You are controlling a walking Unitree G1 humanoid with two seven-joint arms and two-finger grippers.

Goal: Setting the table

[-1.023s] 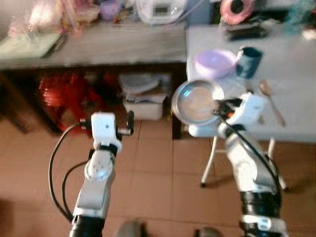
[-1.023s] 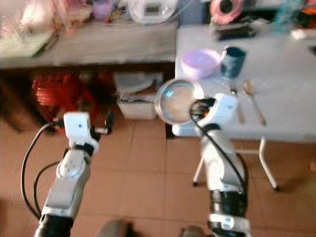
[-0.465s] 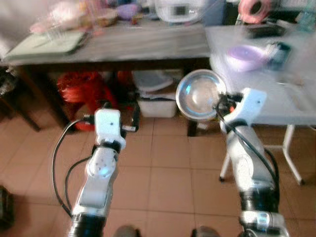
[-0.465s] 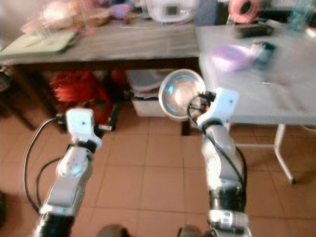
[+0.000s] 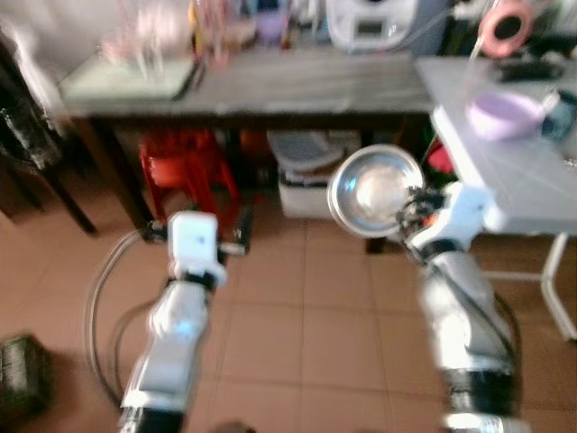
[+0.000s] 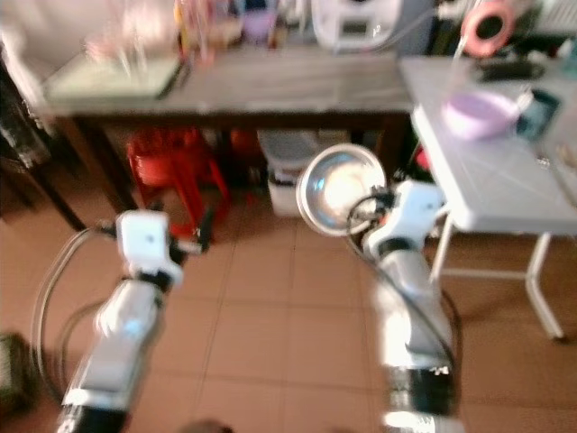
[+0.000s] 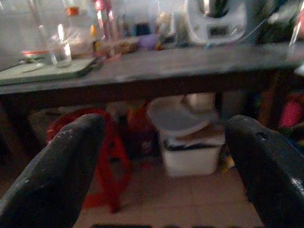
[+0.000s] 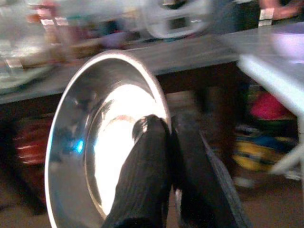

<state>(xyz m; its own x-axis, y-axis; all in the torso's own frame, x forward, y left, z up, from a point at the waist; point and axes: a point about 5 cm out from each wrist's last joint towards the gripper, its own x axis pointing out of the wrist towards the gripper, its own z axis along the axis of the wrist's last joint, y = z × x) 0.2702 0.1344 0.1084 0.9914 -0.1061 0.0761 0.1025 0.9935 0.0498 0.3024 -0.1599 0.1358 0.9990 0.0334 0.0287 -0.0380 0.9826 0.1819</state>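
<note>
Steel bowl is up in the air in front of us, tilted on its side with the shiny inside facing the camera, over the tiled floor between the long dark desk and the white folding desk.

Going from the left: there's a green tray with a glass on the dark desk, and a red stool tucked under it. Our left gripper is just hanging out over the floor with its fingers spread wide, nothing in it. A white lidded bin sits under the desk too.

Then the right gripper is clamped on the steel bowl's rim, one finger inside and one behind. Further right, a purple bowl and a dark teal mug sit on the white desk.
</note>
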